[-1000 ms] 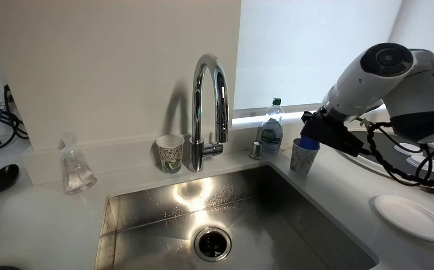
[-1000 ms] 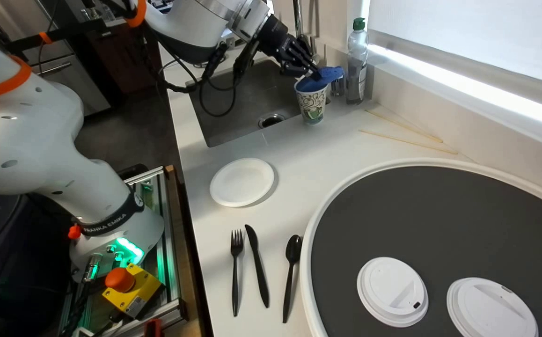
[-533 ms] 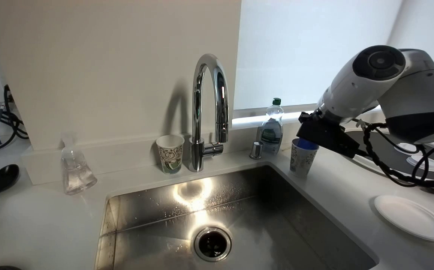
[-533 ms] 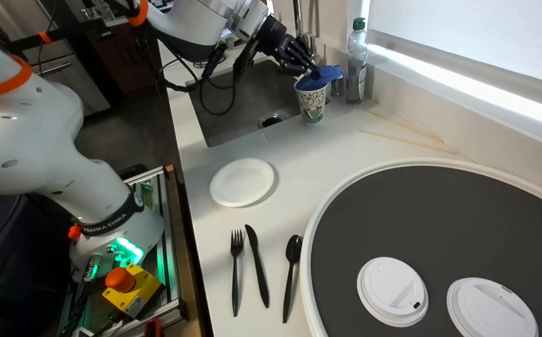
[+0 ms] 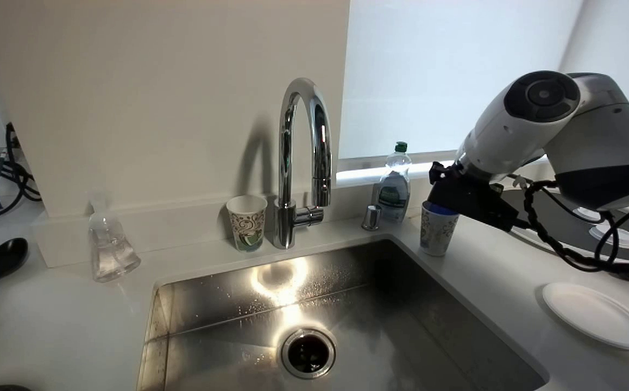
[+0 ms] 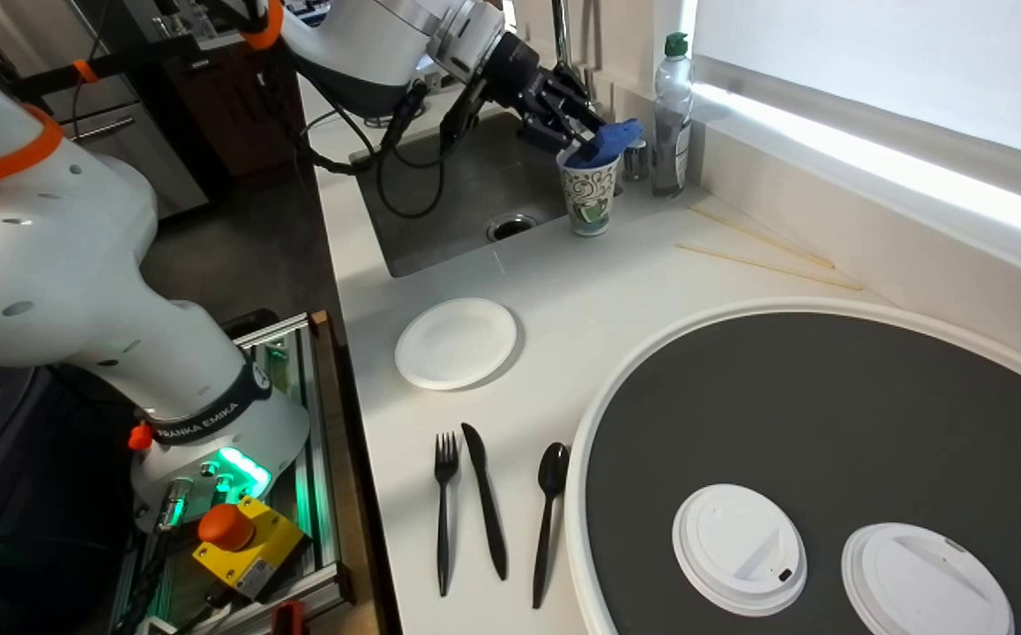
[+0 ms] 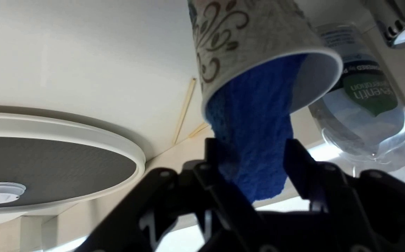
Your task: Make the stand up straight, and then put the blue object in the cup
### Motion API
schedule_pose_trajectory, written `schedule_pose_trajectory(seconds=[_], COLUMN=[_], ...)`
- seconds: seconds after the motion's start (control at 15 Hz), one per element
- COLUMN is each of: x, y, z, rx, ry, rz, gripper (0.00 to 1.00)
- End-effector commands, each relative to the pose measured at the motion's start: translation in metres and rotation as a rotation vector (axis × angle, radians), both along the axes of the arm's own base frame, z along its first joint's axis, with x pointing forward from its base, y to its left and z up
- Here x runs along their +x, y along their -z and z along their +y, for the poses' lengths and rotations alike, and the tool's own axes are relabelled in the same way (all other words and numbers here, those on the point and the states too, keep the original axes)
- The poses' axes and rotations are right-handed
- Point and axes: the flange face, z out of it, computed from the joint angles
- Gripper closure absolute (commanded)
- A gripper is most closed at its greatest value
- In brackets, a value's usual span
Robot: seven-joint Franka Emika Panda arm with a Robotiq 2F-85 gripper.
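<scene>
Item: white paper cup with brown scrollwork, standing on the white bench beside the stainless-steel sink. Item: soft-looking, bright blue piece, its lower part inside that cup, the rest jutting above the rim. Item: my black two-fingered pincer, fingers spread, one either side of the blue (contact with it, I cannot tell). Item: clear green-capped bottle, near the cup.

**Bright Near, Dark Beyond**

Has a plain beige wall behind a smooth white countertop, then a pale flat window blind above a bright white strip of light. Gives way beyond to a dark grey floor, dark brown cabinet fronts and a steel-grey handled panel (hard to identify).
</scene>
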Motion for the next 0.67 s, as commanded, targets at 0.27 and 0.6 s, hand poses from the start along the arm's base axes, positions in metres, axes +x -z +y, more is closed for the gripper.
schedule_pose_trajectory(seconds=[0.27,0.6], x=[0.0025,0.0050], y=[0.0008,-0.0055], z=[0.0020,-0.0027], rx=[-0.017,-0.011], ry=[0.014,0.026], rz=[-0.023,-0.008], gripper=[0.00,0.00])
